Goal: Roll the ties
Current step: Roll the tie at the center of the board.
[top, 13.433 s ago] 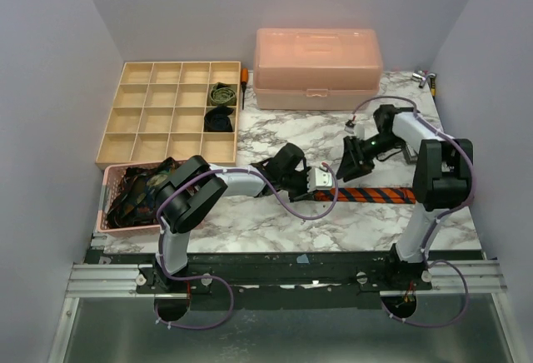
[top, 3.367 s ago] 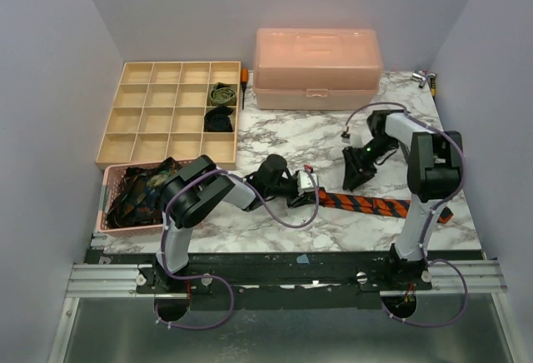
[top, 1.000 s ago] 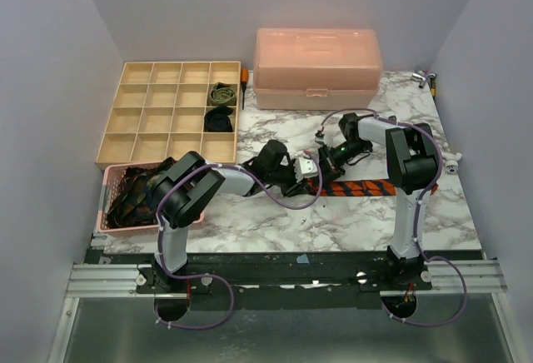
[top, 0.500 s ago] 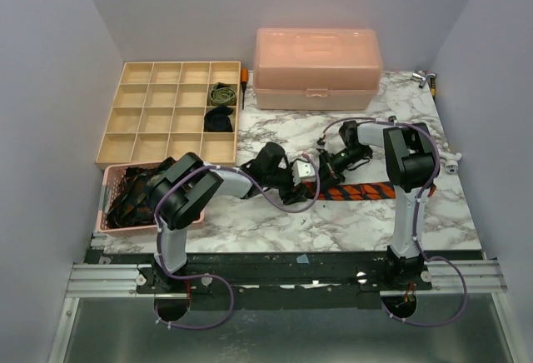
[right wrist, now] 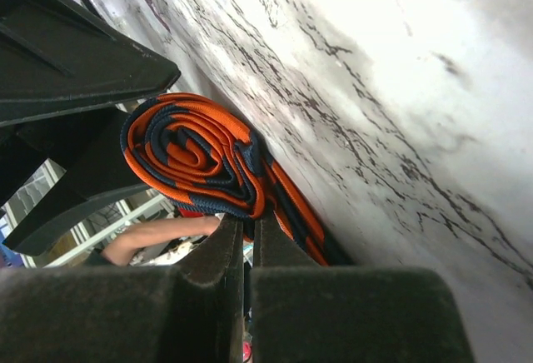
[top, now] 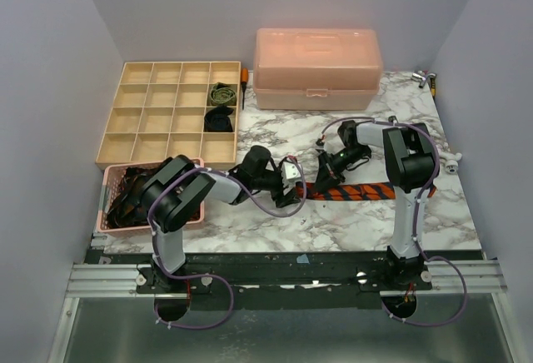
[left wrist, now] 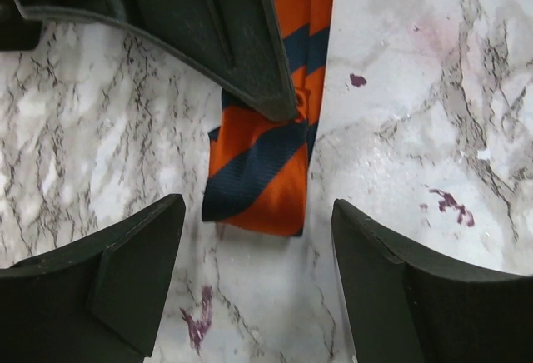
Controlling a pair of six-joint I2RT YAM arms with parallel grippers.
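One striped tie (top: 366, 190), two rolled ties (top: 221, 93), one tray (top: 112, 134), one case (top: 317, 67), one basket (top: 104, 213)

The left gripper (left wrist: 256, 213) has spread its jaws wider than a second ago and backed off to the left, leaving the coiled end of the orange-and-navy tie (top: 358, 190) free on the marble tabletop (top: 275, 130) between its fingers. The right gripper (right wrist: 247, 228), behind and clear of the tie a few seconds earlier, has come in with jaws together against the roll (right wrist: 196, 151), apparently pinning it, though the contact is hard to read. Once stretched flat, the tie now lies shorter.
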